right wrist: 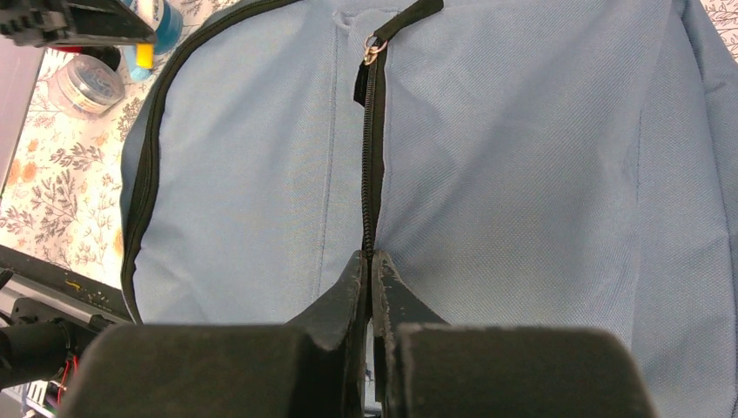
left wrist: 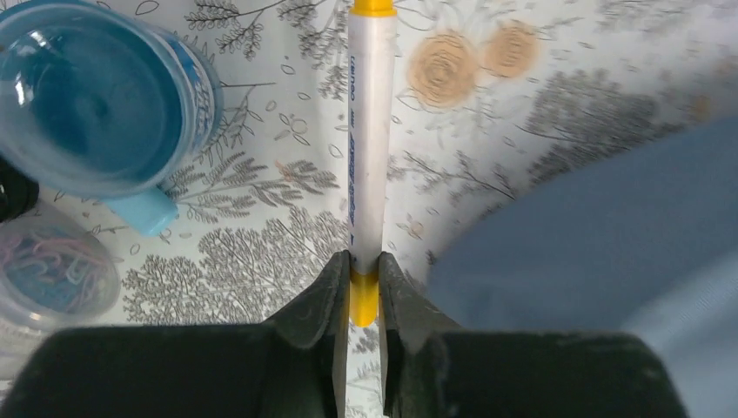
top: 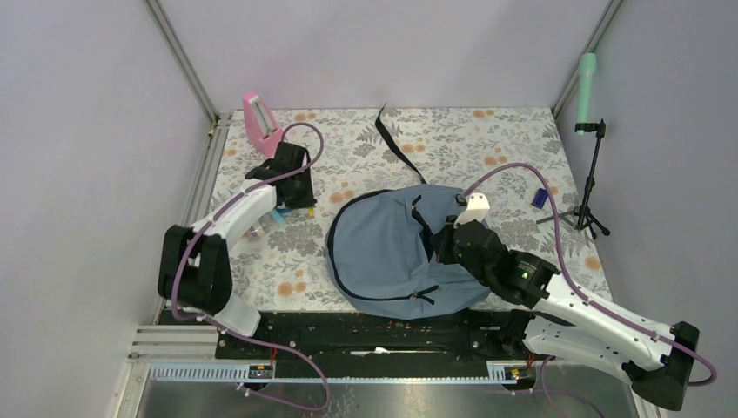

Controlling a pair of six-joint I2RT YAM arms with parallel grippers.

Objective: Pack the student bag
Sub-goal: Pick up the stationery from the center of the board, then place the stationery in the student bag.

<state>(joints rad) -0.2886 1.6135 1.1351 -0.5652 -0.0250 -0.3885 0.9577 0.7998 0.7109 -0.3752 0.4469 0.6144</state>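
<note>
Seen from overhead, both sets of fingers were hidden under their own wrists; only the wrist cameras showed them. The left pincer was clamped on the yellow end of a white marker, whose far tip was cut off by the frame. A blue cup and a blurred clear tub stood beside it on the floral counter.

The right pincer was fully closed where the dark zip met it – whether it pinched anything could not be made out.

The student bag lay flat mid-counter, near the front edge. The left arm reached forward with its elbow bent – the right stretched diagonally, its wrist low over the bag's right side.
</note>
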